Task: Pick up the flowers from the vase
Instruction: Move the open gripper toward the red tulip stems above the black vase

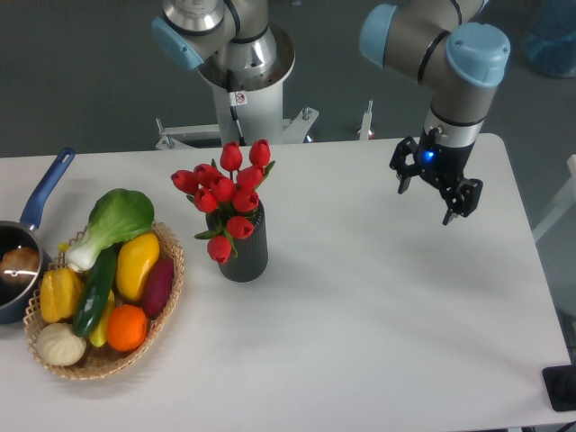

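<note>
Our pincer (435,190) hangs open, empty, over right tabletop (378,297), well apart from flowers (227,193). Flowers stand in vase (245,247), centre-left. Risk we see: gripping buds crushes them; stems dragging rim tips vase toward basket (166,306).

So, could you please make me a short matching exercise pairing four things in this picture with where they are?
Things:
1. flowers
2. saucepan
3. wicker basket
4. gripper

Places:
A. at the table's left edge
B. above the table's right part, empty
C. standing in the vase
D. between saucepan and vase, full of produce

Pairs: 1-C, 2-A, 3-D, 4-B
</note>
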{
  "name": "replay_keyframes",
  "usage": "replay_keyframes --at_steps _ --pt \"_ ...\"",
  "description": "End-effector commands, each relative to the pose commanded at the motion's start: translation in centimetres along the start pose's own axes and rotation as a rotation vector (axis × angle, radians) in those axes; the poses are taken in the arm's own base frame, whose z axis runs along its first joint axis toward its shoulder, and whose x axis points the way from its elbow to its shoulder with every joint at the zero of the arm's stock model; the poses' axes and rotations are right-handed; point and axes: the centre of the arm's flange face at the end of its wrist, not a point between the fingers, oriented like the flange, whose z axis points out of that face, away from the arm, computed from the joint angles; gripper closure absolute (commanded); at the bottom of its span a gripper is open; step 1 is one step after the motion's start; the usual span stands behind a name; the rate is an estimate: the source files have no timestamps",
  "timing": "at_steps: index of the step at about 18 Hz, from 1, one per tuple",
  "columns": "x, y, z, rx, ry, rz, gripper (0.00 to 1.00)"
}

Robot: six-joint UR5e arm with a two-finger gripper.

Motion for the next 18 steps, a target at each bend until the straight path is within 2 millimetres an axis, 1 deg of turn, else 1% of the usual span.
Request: replay_keyframes --at_steps 4,6,9,10,11,12,14,16,18 --pt "0.0 0.5 -0.2 0.002 -0.002 -0.006 0.0" --pt "0.3 0.4 0.4 0.021 0.009 -0.014 0.0" --pt "1.5 0.2 1.4 0.094 0.03 -0.038 0.0" --pt "2.0 0.8 1.4 0.1 0.036 -0.054 0.0" --pt "2.4 1.8 1.3 0.105 0.044 -0.081 0.0" --pt "3.2 1.9 2.1 0.118 0.063 -0.093 0.0" --pt "4.7 1.4 2.5 0.175 0.074 -0.094 0.0" --pt "5.2 0.6 2.6 0.27 0.071 -0.106 0.0" --pt "6.2 0.0 2.3 0.331 0.07 -0.117 0.0"
